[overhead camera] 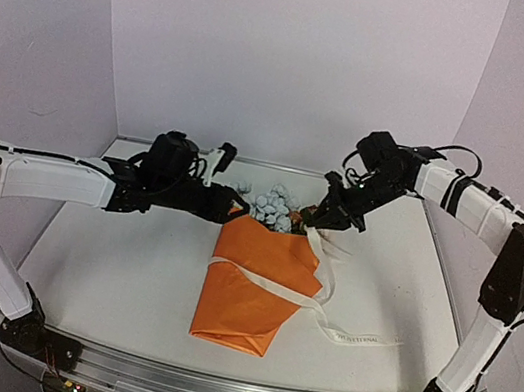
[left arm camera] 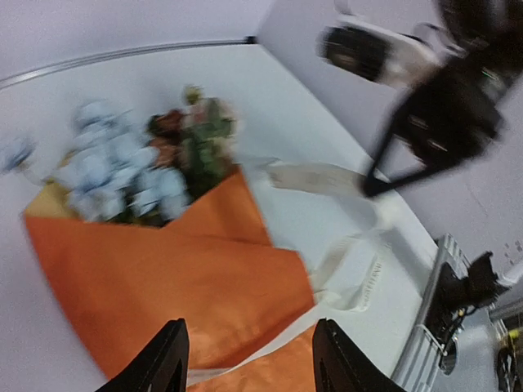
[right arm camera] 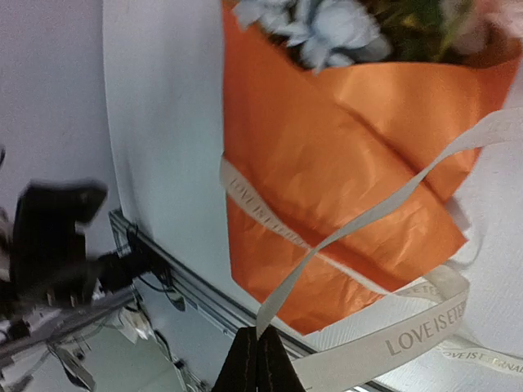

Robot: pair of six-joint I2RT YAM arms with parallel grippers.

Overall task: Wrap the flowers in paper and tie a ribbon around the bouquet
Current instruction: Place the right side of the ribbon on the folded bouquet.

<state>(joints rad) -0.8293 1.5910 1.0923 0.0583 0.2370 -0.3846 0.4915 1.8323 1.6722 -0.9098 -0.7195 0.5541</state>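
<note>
Drawing the ribbon snug across the centre-frame bouquet, right hand clamped on it; left hand, spread and empty, free to pin the paper.

We've got bare table left of the bouquet, right down to the near edge, plenty of room for a gripper there. On the right it's tighter: the ribbon loops over the tabletop just beside the bouquet, and one strand climbs to the right gripper, pinched on it, barring the way across. The left gripper, jaws apart, hangs over the bouquet. Both arms crowd the flowers by the back wall.
</note>
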